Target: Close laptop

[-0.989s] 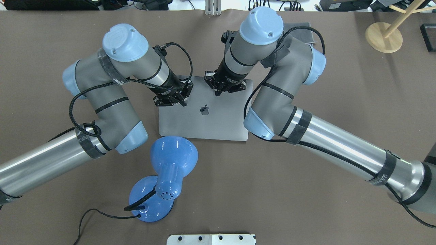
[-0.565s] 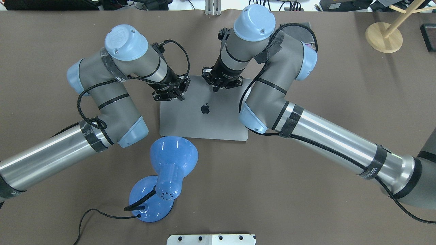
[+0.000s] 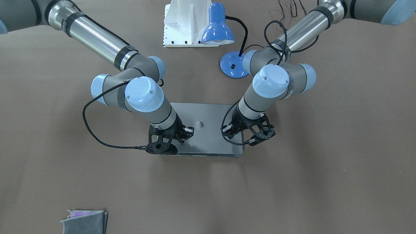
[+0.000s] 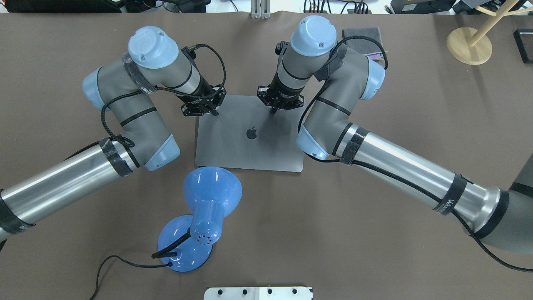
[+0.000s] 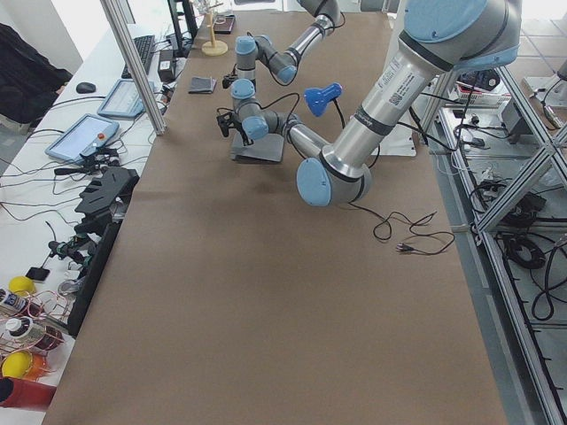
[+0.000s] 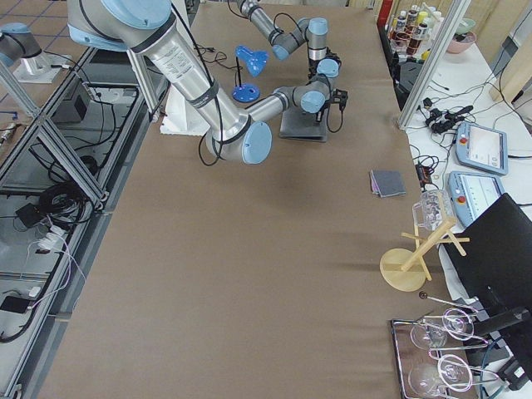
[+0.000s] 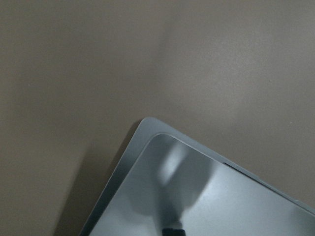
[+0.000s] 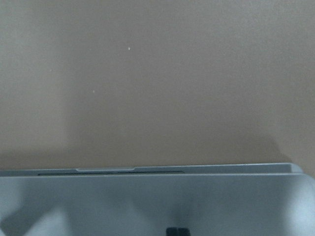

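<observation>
The space-grey laptop (image 4: pixel 250 150) lies on the table with its lid still slightly raised and the apple logo up. The wrist views show the lid still raised off the base with a small gap (image 8: pixel 98 196) (image 7: pixel 221 206). My left gripper (image 4: pixel 204 109) is shut and empty, its tip over the lid's far left corner. My right gripper (image 4: pixel 275 111) is shut and empty, its tip on or just above the lid near the far edge. In the front-facing view the left gripper (image 3: pixel 247 135) is on the right and the right gripper (image 3: pixel 177 136) on the left.
A blue desk lamp (image 4: pixel 212 191) with a black cord stands close to the laptop's near left corner. A folded grey cloth (image 4: pixel 362 35) lies behind the right arm. A wooden stand (image 4: pixel 469 45) is at the far right. A white base plate (image 4: pixel 258 293) is at the near edge.
My left gripper has moved away from me and to the left, to the lid's far left corner. My right gripper has shifted slightly along the far edge. The lid has come down further.
</observation>
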You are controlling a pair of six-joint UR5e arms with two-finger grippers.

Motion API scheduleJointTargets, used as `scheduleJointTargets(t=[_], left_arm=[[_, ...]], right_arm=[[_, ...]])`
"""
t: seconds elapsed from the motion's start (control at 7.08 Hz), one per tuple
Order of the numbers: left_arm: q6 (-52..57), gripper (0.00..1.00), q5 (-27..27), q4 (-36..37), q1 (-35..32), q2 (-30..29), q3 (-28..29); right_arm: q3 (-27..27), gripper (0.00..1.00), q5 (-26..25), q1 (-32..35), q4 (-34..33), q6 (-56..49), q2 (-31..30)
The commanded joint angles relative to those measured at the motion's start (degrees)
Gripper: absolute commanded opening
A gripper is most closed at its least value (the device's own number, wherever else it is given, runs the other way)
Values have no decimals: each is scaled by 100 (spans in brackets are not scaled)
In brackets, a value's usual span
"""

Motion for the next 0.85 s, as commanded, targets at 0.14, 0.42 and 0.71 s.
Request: scheduleJointTargets(t=[0.14,0.42,0.71], left_arm=[[2,0,176,-364,1,-77,479],[2,0,204,-515,9,-77,648],[2,0,221,-515,27,-86,701]], right_arm=[[-290,0,-26,4,115,3,153],[-273,0,52,100,115,29,198],[-265,0,236,232,115,38,260]])
